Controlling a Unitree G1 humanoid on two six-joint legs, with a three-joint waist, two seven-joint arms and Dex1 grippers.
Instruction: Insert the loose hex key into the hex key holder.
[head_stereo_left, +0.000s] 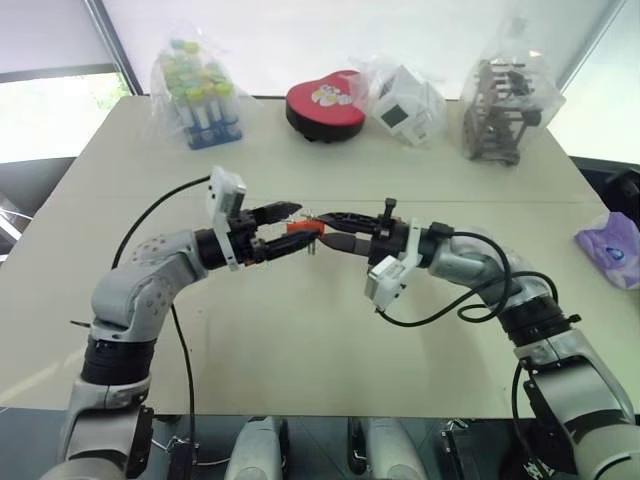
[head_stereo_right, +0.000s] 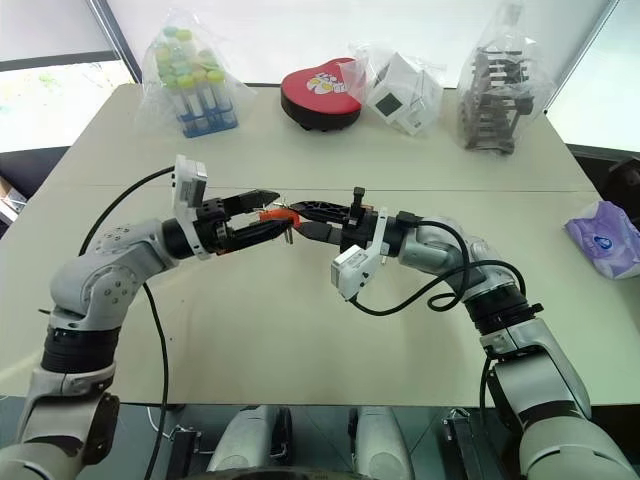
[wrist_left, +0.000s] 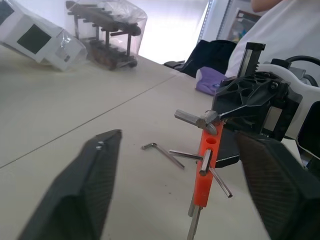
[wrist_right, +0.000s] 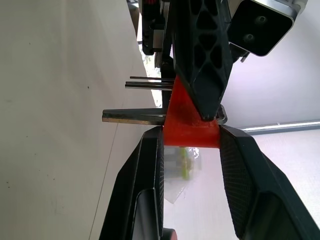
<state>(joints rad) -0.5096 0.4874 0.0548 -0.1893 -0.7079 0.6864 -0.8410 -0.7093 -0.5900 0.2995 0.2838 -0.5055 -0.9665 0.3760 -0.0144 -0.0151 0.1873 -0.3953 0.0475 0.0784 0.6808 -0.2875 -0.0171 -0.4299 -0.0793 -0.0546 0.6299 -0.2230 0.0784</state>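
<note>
Risking a tug-of-war over the hex key holder (wrist_left: 207, 165).
Right claw (wrist_right: 190, 132) clamped it; left claw (wrist_left: 175, 137) stood open around it, and could have wrenched it loose. Loose hex key (wrist_left: 165, 154) lay on the table (wrist_left: 75, 100) below the right claw.

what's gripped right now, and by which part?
The right gripper clamps the hex key holder by its orange body. The left gripper brackets it, grip unclear.

Two grippers meet over the middle of a beige rectangular table (head_stereo_left: 330, 330).
The small orange plastic hex key holder (wrist_left: 208, 165) sits between left gripper (head_stereo_left: 288, 228) and right gripper (head_stereo_left: 322, 228); the thin L-shaped metal loose hex key (wrist_left: 161, 152) lies on the table below the right gripper.
</note>
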